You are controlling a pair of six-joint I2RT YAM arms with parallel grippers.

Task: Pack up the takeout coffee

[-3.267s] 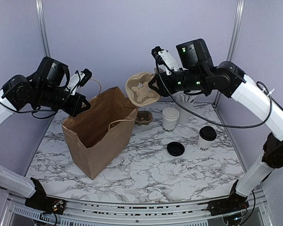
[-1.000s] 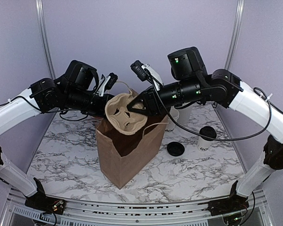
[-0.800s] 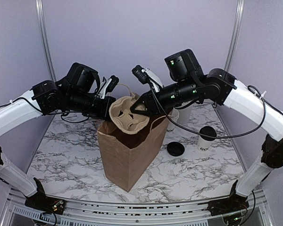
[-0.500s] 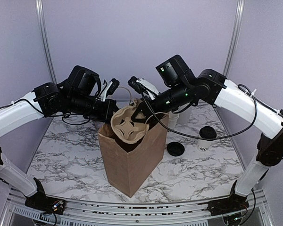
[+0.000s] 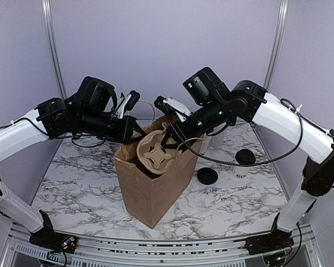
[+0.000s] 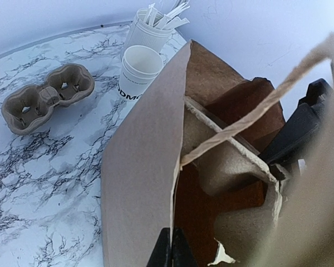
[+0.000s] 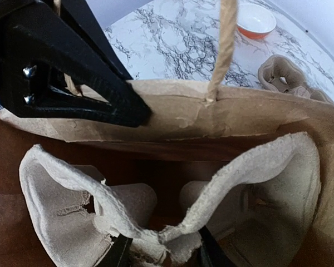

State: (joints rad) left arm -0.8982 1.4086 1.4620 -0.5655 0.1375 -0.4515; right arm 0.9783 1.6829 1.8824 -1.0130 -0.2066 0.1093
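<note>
Fig.: carrier-loading step, top + wrist views. On the white-marble table [image 5: 72,178] the brown paper bag [image 5: 150,189] stands upright, mouth open. My left gripper [image 6: 171,249] has its fingers pressed together on the bag wall at the rim, propping the mouth.

In the mouth hangs the pale moulded-pulp cup carrier [image 5: 156,153], tilted and part-way in. My right gripper [image 7: 162,251] pinches its bent edge from above.

Task items are outside the bag. The small white paper cup w/ dark block lettering [image 6: 138,69] sits unlidded on the table, just beside the white cup of stirrers [image 6: 151,25]. The round black plastic lid [image 5: 207,176] lies flat to the bag's right, apart from the cup.

Step, as I judge it: seating the carrier; coffee not yet packed. Next move probably calls for levelling the carrier, lowering it to the bag floor and letting go w/o snagging rim or handle.
</note>
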